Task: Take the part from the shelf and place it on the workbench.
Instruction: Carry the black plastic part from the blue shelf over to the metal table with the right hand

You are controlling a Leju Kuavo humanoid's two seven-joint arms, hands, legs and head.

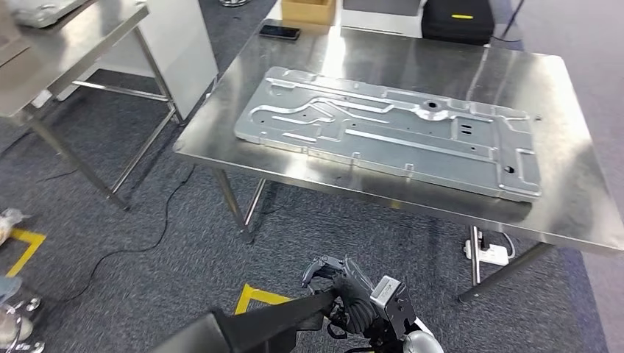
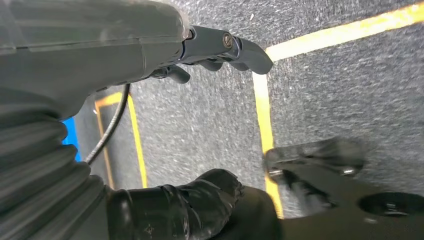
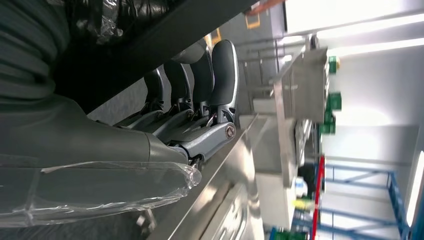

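Around the counter (image 1: 566, 191): grey carpet, a second steel table (image 1: 66, 51) off to the left, a black cable (image 1: 140, 246) trailing across the floor between the two, yellow tape (image 1: 257, 296) marked on the carpet near the front, and a white power strip (image 1: 491, 254) hanging by a leg under the right end. Along the far edge of the counter, a black phone (image 1: 279, 31), a cardboard box (image 1: 309, 10) and a black case (image 1: 458, 20), all well apart from the part (image 1: 390, 129). Lying flat across the middle of the counter, slightly askew, with nothing on top of it or leaning against it. Large, thin, silvery-grey sheet metal, roughly rectangular, with pressed ribs and channels, a round boss near the far edge, small slots and holes toward the right end, and little tabs along the near edge. Low in the head view, short of the counter, the right hand (image 1: 346, 287) with fingers curled against the end of a dark panel (image 1: 272, 320); cannot tell whether actually gripping it. Left hand (image 2: 150, 45) hanging over the carpet, thumb spread away from the fingers, holding nothing.
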